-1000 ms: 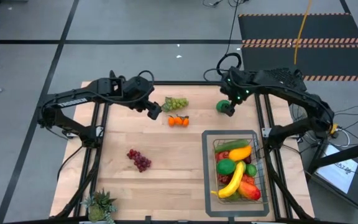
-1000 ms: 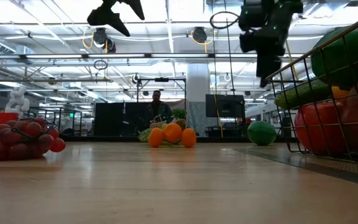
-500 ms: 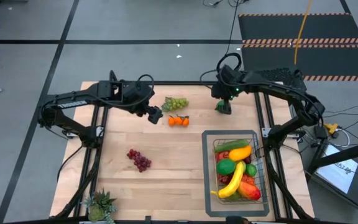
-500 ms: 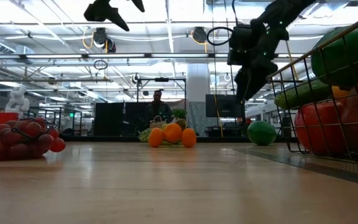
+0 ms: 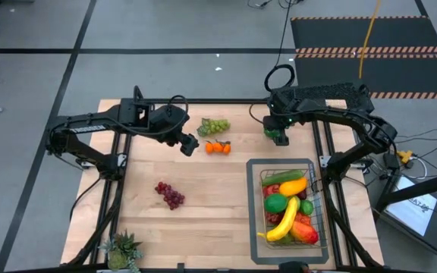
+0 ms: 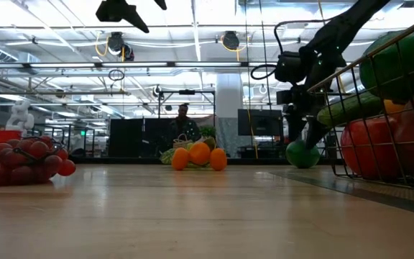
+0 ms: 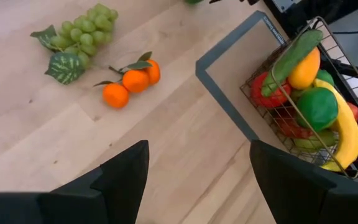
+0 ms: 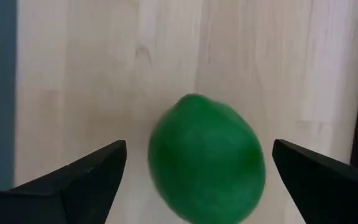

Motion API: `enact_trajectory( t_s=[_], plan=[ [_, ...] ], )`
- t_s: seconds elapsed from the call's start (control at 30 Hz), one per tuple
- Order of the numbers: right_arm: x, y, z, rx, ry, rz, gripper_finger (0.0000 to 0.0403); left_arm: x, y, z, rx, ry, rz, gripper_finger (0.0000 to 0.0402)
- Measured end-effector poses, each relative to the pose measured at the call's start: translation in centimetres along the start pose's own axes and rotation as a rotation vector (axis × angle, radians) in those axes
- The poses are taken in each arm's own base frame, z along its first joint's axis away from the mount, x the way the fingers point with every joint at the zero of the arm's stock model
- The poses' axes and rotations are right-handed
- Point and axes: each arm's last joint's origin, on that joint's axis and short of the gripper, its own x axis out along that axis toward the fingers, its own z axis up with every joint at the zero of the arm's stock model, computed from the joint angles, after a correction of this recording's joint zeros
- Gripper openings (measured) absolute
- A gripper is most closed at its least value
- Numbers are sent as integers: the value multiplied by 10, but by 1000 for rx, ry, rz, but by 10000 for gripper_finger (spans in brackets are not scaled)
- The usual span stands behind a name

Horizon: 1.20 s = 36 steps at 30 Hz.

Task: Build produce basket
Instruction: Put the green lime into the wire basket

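— Where's the right gripper [image 8: 197, 174] now?

— Low over the lime [image 8: 205, 158] at the table's [image 5: 203, 205] far edge, beyond the basket [image 5: 312, 220]; its fingers are spread wide with the lime between them, not touching; I'd say it's lined up to pinch it.

— Which way does the lime lie?

— On the wood, nearly round; its slightly longer axis looks tilted across the gap, though that's hard to judge.

— And the left gripper [image 7: 197, 180]?

— Hovering parted and empty near the oranges [image 5: 218, 148] and green grapes [image 5: 215, 126]; waiting, probably; the red grapes [image 5: 170, 195] sit well apart.
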Motion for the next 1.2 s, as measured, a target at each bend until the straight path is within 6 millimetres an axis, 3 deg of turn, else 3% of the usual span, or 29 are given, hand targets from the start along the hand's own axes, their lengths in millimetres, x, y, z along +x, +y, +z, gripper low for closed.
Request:
enact_trajectory(
  t_s=[0.4, 0.87, 1.03, 1.2],
  plan=[
    [13, 4, -7, -11, -23, -51, 393, 0, 0, 0, 6, 0, 0, 275],
    [21, 11, -15, 54, -12, -42, 314, 0, 0, 0, 27, -1, 1, 275],
    [14, 13, -14, 145, -33, -59, 318, 0, 0, 0, 30, -1, 0, 275],
    [-6, 19, -8, 255, -102, -91, 317, 0, 0, 0, 47, -1, 0, 275]
  ],
)
